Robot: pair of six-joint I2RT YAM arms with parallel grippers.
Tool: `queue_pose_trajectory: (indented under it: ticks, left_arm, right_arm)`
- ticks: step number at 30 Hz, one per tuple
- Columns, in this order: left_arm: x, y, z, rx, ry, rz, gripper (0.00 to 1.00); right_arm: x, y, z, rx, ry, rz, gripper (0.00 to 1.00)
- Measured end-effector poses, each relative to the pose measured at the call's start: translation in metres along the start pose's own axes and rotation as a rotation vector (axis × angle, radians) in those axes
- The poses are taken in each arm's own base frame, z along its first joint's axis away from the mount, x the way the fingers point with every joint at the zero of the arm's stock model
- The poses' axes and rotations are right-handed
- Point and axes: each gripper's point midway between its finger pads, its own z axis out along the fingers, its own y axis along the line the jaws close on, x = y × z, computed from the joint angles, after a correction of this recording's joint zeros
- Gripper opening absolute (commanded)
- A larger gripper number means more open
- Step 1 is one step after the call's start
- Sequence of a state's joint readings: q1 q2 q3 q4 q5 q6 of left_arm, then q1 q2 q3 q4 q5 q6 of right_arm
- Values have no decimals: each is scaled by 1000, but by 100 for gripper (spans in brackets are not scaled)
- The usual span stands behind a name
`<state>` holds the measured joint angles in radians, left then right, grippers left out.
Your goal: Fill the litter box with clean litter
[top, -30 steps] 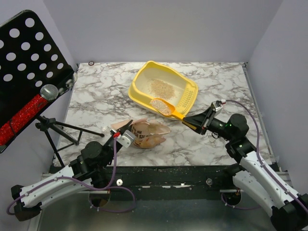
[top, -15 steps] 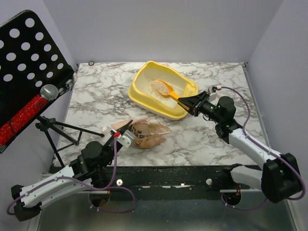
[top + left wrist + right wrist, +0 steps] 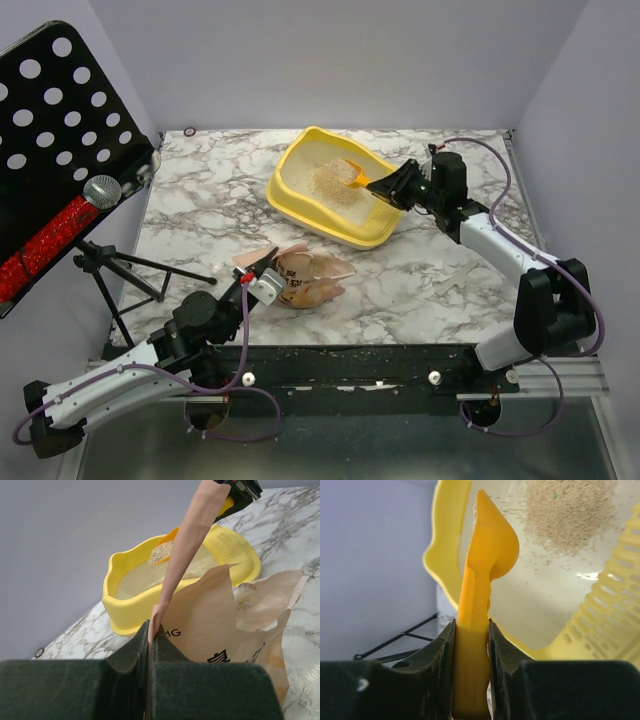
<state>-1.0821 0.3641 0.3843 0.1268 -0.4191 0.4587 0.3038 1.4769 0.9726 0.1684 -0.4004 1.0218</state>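
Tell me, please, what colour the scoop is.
The scoop is yellow-orange, clearest in the right wrist view.

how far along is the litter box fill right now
Done: a small heap of clean litter lies in the litter box. In hand: the right gripper grips the scoop by its handle over the box, litter on it, while the left gripper pinches the paper bag by its edge. Left: most of the box floor is bare or thinly scattered, so more scoops are likely needed.
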Motion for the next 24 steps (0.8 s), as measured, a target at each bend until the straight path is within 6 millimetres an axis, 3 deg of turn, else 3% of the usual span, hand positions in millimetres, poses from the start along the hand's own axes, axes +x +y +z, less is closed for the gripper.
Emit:
queue_pose_trajectory:
  ticks: [5, 9, 12, 19, 24]
  left_arm:
    - [0, 0, 0, 0, 0, -2, 0]
    - [0, 0, 0, -1, -1, -7, 0]
    - [0, 0, 0, -1, -1, -12, 0]
    - [0, 1, 0, -5, 1, -11, 0]
    - [1, 2, 0, -11, 5, -11, 0]
  right_arm:
    - [0, -31, 13, 162, 81, -137, 0]
    - [-2, -54, 9, 291, 136, -247, 0]
    - [-11, -61, 1, 372, 156, -343, 0]
    - [-35, -35, -7, 472, 175, -573, 0]
    - [-32, -8, -2, 537, 202, -755, 0]
